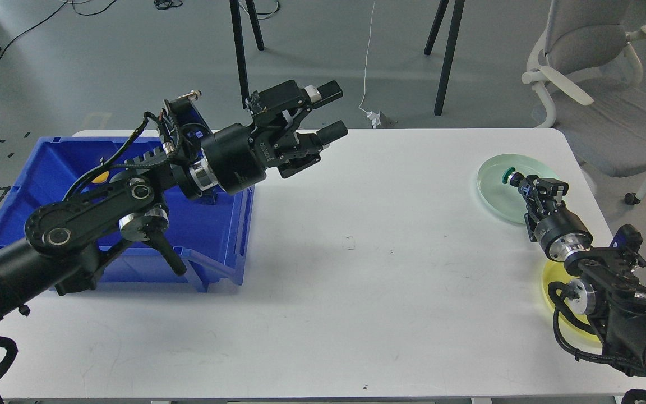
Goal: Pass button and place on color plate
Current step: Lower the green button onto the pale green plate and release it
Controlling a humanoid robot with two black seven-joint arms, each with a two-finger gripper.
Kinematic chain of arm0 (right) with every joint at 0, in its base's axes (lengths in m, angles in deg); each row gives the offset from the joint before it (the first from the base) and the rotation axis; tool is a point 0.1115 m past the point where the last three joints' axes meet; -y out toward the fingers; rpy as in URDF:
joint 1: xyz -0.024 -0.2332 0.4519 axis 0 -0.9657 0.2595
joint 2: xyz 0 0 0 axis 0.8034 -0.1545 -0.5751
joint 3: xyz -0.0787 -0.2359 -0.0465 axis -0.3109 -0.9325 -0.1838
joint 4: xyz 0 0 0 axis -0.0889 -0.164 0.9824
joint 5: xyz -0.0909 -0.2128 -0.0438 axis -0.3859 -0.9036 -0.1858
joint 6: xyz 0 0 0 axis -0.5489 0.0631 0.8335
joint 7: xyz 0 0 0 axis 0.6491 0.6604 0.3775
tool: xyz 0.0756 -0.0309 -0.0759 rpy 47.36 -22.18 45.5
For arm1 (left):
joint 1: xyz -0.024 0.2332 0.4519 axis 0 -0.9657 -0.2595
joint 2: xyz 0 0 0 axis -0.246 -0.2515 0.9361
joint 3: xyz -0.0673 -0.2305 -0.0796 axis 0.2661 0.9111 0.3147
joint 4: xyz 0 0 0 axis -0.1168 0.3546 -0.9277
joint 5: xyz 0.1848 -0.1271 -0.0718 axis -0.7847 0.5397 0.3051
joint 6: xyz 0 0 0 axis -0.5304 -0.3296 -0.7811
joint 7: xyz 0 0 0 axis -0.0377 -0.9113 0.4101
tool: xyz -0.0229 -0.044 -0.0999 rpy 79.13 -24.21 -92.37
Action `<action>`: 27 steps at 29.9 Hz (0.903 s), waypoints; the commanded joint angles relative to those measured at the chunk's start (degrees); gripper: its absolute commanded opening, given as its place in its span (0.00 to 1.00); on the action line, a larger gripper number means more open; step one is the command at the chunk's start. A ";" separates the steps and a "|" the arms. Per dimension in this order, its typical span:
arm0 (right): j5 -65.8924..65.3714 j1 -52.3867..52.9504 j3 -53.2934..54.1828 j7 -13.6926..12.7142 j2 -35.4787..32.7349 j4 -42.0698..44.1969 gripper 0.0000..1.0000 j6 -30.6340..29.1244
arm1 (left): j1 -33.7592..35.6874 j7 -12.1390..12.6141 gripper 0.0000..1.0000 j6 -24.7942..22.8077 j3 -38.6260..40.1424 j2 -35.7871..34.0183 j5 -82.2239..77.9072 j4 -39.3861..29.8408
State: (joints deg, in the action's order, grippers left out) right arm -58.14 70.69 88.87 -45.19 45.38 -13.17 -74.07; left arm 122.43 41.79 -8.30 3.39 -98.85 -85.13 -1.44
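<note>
A small green button [507, 176] sits at the tip of my right gripper [516, 180], which is shut on it, low over the pale green plate [497, 193] at the table's right side. A yellow plate [552, 279] lies nearer, partly hidden under my right arm. My left gripper [336, 110] is open and empty, held above the table's back edge just right of the blue bin [31, 174].
The blue bin stands on the table's left, mostly under my left arm, with a yellow item [99, 178] inside. A grey chair [592, 84] stands behind the right corner. Tripod legs [446, 56] stand behind the table.
</note>
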 commanded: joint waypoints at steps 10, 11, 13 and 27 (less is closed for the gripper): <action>1.49 0.22 1.78 0.00 0.14 0.63 0.66 1.01 | 0.00 0.00 0.80 0.00 0.00 0.00 0.00 0.00; 2.02 0.22 1.87 0.00 0.14 0.63 0.69 1.01 | 0.00 0.00 0.80 0.00 0.00 0.00 0.00 0.00; 2.55 0.13 1.87 0.00 0.14 0.72 0.73 1.01 | 0.00 0.00 0.80 0.00 0.00 0.00 0.00 0.00; 5.27 0.22 1.87 0.00 0.14 0.72 0.89 1.01 | 0.00 0.00 0.80 0.00 0.00 0.00 0.00 0.00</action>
State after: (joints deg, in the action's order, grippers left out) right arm -53.23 70.87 90.77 -45.19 45.49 -12.44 -73.06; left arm 122.43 41.79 -8.30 3.39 -98.85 -85.13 -1.44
